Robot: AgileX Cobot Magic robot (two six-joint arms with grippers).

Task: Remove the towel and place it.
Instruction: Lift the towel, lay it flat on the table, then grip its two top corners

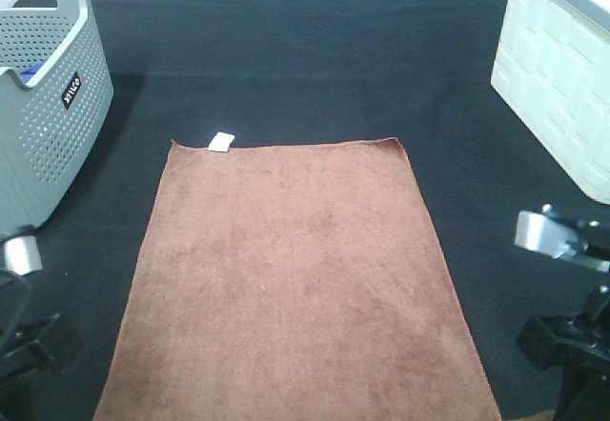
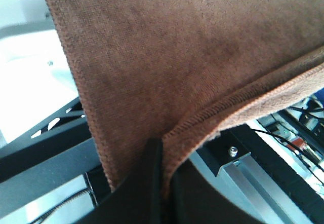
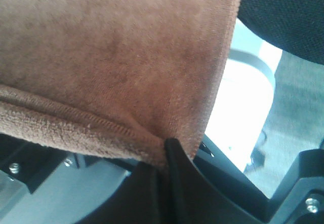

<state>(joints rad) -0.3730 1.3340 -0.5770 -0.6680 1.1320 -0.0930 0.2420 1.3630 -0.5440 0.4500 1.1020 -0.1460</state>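
My left tool and right tool pinched near corners of the towel; spread flat, it needed releasing, I judged.

The towel lies spread flat across the middle of the surface, with its tag on the far short edge near the left corner. A laundry basket stands at the far left and a storage box at the far right, both apart from the towel. The left claw and the right claw each pinch one corner of the towel.
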